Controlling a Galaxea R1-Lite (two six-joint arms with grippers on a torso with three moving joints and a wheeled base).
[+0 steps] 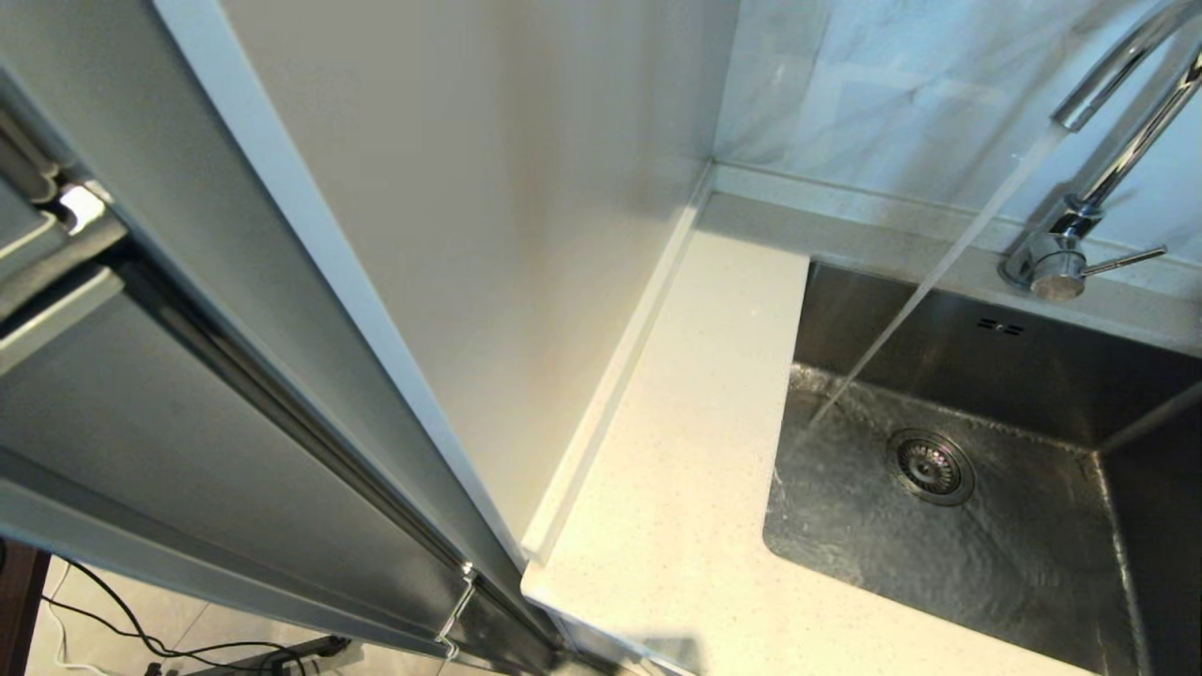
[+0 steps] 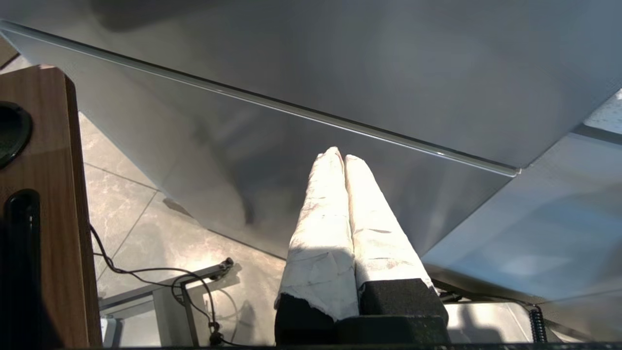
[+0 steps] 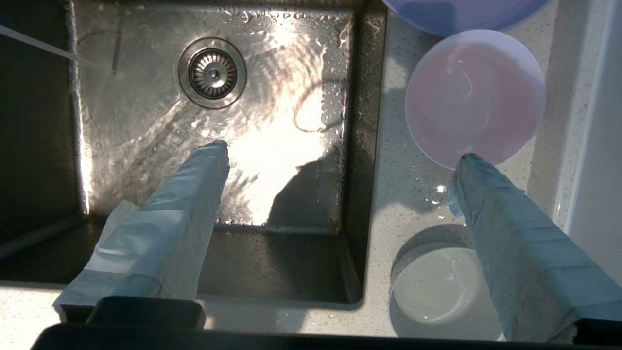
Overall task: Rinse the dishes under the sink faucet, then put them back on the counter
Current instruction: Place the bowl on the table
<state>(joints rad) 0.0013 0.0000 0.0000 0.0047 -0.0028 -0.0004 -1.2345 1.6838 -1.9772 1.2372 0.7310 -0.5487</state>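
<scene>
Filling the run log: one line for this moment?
faucet: running | sink: no dishes | pink bowl, whitish bowl: on counter | right gripper: open, empty

Head and right wrist views both overlook the sink (image 1: 939,526).

a tall cream side panel (image 1: 488,235) stands upright in the head view, meeting a grey-veined marble wall (image 1: 892,94) at the far corner. left of the panel runs a grey cabinet face (image 1: 169,413) with a dark track, and a small wire hook (image 1: 457,610) hangs at its lower end. below it black cables (image 1: 141,638) trail over pale floor tiles (image 2: 146,218). in the left wrist view a brown wooden piece of furniture (image 2: 48,194) stands on those tiles beside a metal frame (image 2: 160,291).
</scene>
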